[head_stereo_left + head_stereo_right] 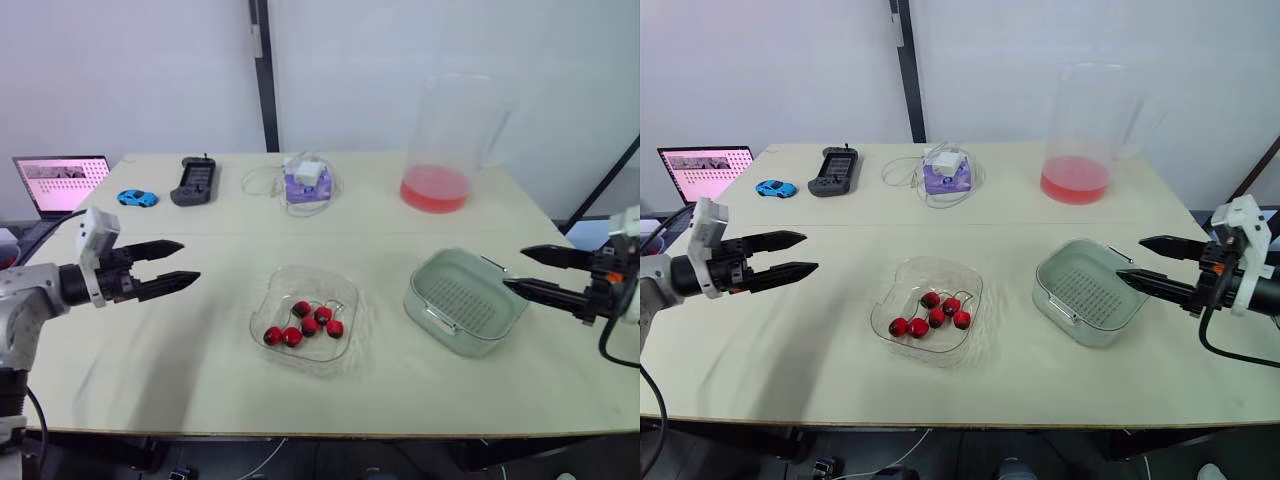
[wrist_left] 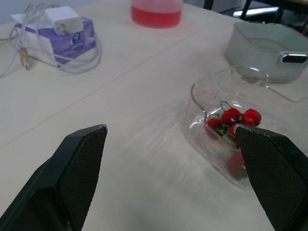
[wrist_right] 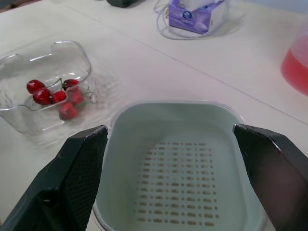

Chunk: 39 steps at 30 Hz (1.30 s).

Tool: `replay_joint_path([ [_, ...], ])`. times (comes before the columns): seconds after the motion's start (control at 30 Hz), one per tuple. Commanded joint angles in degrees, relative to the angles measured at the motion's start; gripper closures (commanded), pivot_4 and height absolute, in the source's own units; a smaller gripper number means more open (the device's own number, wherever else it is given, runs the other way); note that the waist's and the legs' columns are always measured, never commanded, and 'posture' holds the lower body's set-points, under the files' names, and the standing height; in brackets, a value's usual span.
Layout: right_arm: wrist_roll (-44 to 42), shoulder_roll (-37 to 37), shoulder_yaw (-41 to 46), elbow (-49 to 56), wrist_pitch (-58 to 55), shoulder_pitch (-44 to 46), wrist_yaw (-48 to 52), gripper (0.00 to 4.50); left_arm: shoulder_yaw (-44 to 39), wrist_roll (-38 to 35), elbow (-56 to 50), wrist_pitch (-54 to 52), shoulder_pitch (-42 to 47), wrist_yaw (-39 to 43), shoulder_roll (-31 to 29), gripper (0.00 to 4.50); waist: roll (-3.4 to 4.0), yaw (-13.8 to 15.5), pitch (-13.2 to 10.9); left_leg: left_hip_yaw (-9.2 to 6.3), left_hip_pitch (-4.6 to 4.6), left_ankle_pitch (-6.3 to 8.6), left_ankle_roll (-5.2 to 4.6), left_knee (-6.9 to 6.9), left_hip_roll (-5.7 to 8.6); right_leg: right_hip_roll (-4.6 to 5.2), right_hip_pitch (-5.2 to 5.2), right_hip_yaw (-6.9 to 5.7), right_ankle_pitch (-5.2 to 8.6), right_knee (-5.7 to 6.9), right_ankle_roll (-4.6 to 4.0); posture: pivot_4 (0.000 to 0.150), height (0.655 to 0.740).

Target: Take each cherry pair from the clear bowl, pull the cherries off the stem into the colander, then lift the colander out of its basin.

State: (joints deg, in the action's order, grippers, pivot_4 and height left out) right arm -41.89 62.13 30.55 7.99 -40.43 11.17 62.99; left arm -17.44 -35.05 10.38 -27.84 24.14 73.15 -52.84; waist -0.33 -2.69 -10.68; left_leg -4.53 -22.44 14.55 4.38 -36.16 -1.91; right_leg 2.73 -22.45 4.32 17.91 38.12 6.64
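Cherries (image 1: pixel 303 322) are all sitting in the clear bowl (image 1: pixel 340 285), pretty much mid-table (image 1: pixel 200 340), stems on. The pale green colander (image 1: pixel 465 300) is just to its right with nothing in it. The left gripper (image 1: pixel 190 262) hovers left of the bowl, fingers spread. The right gripper (image 1: pixel 514 268) hangs by the colander's right edge, also spread wide, holding nothing.

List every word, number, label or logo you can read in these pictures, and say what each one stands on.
No text here can be read.
Laptop screen: rows of small pinkish marks, too small to read.
Purple box: a round blue logo on its side, too blurred to read.
White charger: a small grey mark on its face, unreadable.
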Motion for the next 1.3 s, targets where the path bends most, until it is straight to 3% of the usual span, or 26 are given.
replay_joint_path([
  [0.03, -5.4, -0.1, -7.1, 12.2, -7.3, 8.7, -7.8, 0.04, -3.4, -5.9, -5.9, -5.5, -3.9, 1.8, -0.8, 0.0, 0.06, -0.5, 0.0, 0.0, 0.01, 0.0, 0.0, 0.02, -0.04, -0.03, -0.03, 0.02, 0.0, 0.04, 0.0, 0.15, 0.7332],
  [0.13, -5.9, -2.3, -16.0, 17.4, -12.1, 18.9, -13.5, 0.04, -4.0, -7.1, -11.1, -6.0, -8.9, 3.3, -1.1, 0.0, 0.07, -0.8, 0.0, -0.03, -0.03, 0.0, 0.0, 0.07, -0.09, -0.06, -0.11, 0.0, 0.03, 0.06, -0.06, 0.15, 0.7332],
  [0.3, -2.9, -4.9, -30.6, 19.3, -17.9, 33.3, -14.5, 0.04, -5.5, -9.5, -17.3, -6.2, -12.5, 2.1, -0.1, 0.0, -0.05, 0.3, -0.1, 0.0, -0.11, 0.0, 0.01, 0.03, -0.08, 0.0, -0.19, -0.01, 0.03, 0.06, -0.08, 0.15, 0.7332],
  [0.5, 12.1, -15.8, -51.1, 10.3, -13.8, 50.5, -14.0, 0.04, -7.5, -12.1, -21.3, -7.4, -16.2, 0.1, 1.7, 0.0, -0.12, 0.0, -0.1, 0.03, -0.14, 0.0, 0.0, 0.02, -0.07, 0.0, -0.26, -0.01, 0.02, 0.06, -0.1, 0.15, 0.7332],
  [0.63, 17.2, -21.3, -58.2, 8.6, -10.4, 52.9, -10.5, 0.04, -7.4, -10.7, -21.4, -5.2, -18.0, 0.0, 2.1, 0.0, -0.12, 0.1, -0.1, 0.0, -0.25, 0.0, 0.0, 0.09, -0.12, -0.07, -0.43, -0.02, 0.03, 0.09, -0.13, 0.15, 0.7332],
  [0.77, 23.7, -25.8, -64.0, 4.5, -7.8, 53.6, -9.9, 0.04, -7.5, -11.2, -22.0, -4.6, -18.6, -0.2, 2.4, 0.0, -0.13, 0.1, -0.1, -0.05, -0.92, -0.03, 0.06, -0.21, -0.09, -0.01, -1.0, -0.09, 0.01, 0.29, -0.13, 0.15, 0.7332],
  [0.87, 25.9, -29.3, -66.1, 2.6, -7.6, 52.3, -10.0, 0.94, -7.6, -11.4, -22.4, -4.5, -19.2, -0.2, 2.2, 0.0, -0.13, 0.1, -0.1, -0.09, -0.91, -0.04, 0.08, -0.23, -0.06, 0.01, -0.99, -0.13, 0.01, 0.37, -0.13, 0.15, 0.7332],
  [0.97, 27.6, -31.7, -68.7, 2.6, -7.9, 50.7, -8.9, 2.34, -7.6, -11.2, -22.4, -4.3, -19.4, -0.1, 1.9, 0.0, -0.13, 0.0, -0.1, -0.13, -0.9, -0.05, 0.08, -0.2, -0.07, -0.04, -1.02, -0.15, 0.01, 0.43, -0.14, 0.15, 0.7332],
  [1.3, 33.5, -35.2, -72.5, -3.4, -5.4, 48.5, -5.9, 2.34, -7.2, -11.3, -22.8, -5.2, -19.9, -0.4, 1.3, 0.0, -0.13, 0.0, -0.1, -0.16, -0.9, -0.05, 0.09, -0.22, -0.07, -0.04, -1.01, -0.19, 0.01, 0.45, -0.14, 0.15, 0.7332],
])
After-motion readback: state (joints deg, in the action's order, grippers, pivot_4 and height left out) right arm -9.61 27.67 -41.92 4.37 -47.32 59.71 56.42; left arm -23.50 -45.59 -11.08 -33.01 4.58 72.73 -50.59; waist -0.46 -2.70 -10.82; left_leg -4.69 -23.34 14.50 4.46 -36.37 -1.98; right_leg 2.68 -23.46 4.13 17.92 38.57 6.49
